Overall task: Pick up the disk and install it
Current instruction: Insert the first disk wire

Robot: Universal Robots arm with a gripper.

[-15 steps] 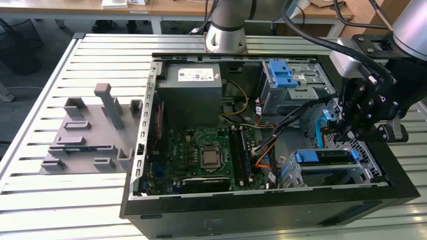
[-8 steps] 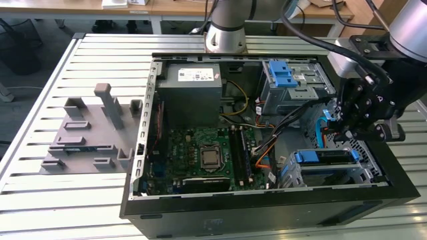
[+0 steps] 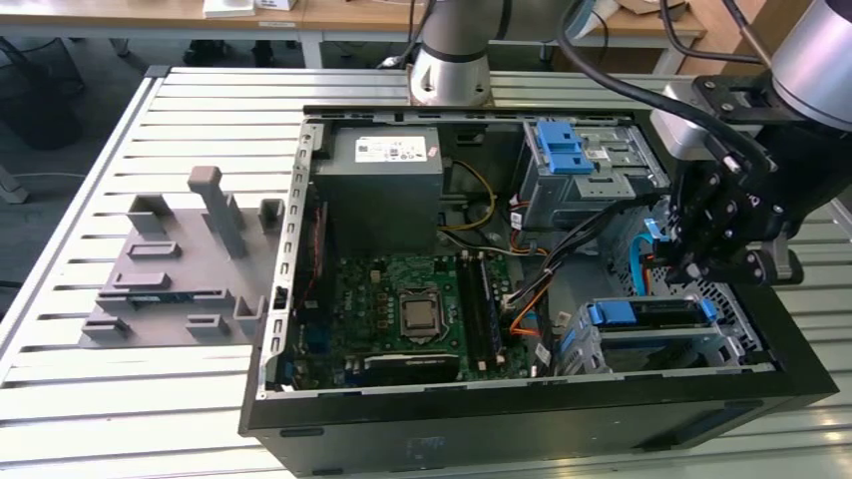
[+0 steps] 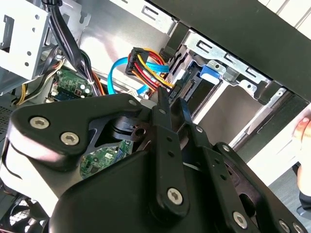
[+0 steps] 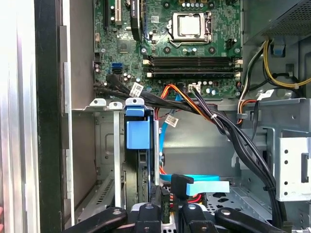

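Disk [image 3: 648, 312] sits in the drive bay, at the case's corner near the exterior view's right. Hand [image 3: 695, 267] hovers just above it, fingers nearly together on nothing. First wrist view shows the disk's blue tab [image 5: 137, 133]; second shows the cables [image 4: 146, 68].

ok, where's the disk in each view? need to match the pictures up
Exterior view: the disk sits in the drive cage at the case's front corner, toward the exterior view's right, below the gripper.
Second wrist view: the disk is in the metal cage beyond the coloured cable plugs.
First wrist view: the disk is seen edge-on, blue rail end uppermost.
Shared landmark: the green motherboard.
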